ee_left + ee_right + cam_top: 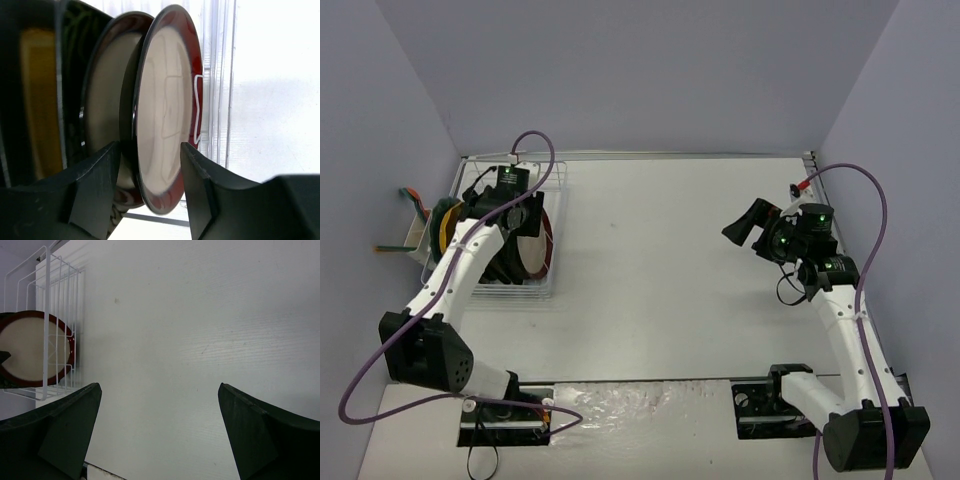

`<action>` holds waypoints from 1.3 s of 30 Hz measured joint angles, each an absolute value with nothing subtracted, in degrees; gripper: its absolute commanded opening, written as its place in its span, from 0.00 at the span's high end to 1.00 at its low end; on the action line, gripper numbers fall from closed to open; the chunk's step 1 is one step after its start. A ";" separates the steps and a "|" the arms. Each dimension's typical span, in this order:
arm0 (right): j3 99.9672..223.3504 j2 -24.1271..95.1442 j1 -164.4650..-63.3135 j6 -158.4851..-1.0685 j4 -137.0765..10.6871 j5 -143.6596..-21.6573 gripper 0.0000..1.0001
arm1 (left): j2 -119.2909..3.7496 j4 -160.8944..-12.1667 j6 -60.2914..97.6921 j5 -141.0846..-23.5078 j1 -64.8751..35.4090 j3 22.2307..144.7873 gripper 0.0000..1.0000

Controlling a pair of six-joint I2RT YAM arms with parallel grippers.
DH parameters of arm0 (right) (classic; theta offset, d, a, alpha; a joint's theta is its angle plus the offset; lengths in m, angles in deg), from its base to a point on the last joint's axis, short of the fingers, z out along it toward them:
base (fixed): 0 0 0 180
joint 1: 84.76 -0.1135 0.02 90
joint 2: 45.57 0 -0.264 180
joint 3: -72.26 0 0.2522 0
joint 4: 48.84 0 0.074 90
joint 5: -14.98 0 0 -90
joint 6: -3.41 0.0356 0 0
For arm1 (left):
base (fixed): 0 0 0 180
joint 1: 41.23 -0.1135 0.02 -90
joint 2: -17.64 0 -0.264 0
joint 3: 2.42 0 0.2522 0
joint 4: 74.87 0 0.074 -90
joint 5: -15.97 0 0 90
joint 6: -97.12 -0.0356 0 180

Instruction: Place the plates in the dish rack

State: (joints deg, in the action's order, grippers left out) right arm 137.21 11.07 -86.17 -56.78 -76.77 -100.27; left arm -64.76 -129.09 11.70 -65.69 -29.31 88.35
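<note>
The dish rack (556, 287) stands at the table's left with several plates upright in its slots. The nearest is a round cream plate with a red rim (167, 100), also in the top view (544, 243) and the right wrist view (35, 347). Behind it stand a dark-rimmed cream plate (102, 100) and a black-amber plate (37, 90). My left gripper (530, 215) is over the rack; its jaws (150, 150) are open and straddle the red-rimmed plate's edge with gaps on both sides. My right gripper (740, 228) (157, 387) is open and empty above the table's right side.
The rack's clear wall and white wires (220, 75) stand just right of the red-rimmed plate. A caddy with orange and green items (417, 218) hangs on the rack's left side. A small red cable connector is on my right arm. Purple cables trail from both arms.
</note>
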 measured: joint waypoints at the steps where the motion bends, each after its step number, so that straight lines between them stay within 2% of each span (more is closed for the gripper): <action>1: 137.39 10.74 -86.17 -56.85 -76.94 -100.27 0.00 | -64.03 -129.06 11.69 -65.51 -29.39 88.35 0.47; 8: 140.85 8.59 -86.17 -58.33 -78.49 -100.27 0.00 | -58.18 -129.31 12.07 -65.65 -29.51 89.00 0.35; 12: 144.10 8.01 -86.31 -59.83 -79.96 -99.99 0.00 | -54.19 -130.08 12.70 -66.84 -29.51 91.98 0.23; 18: 152.14 8.36 -89.21 -64.26 -83.54 -95.22 0.00 | -42.29 -132.22 14.21 -67.25 -29.51 95.10 0.15; 23: 158.54 7.80 -94.39 -68.43 -85.51 -88.87 0.00 | -28.71 -135.13 15.77 -65.73 -29.51 93.99 0.11; 30: 160.61 3.71 -100.75 -72.54 -87.88 -77.60 0.00 | -10.74 -142.98 18.26 -61.28 -29.46 88.58 0.03; 39: 156.06 -4.50 -106.43 -75.76 -87.37 -67.34 0.00 | -1.74 -152.31 21.10 -59.55 -29.46 86.35 0.03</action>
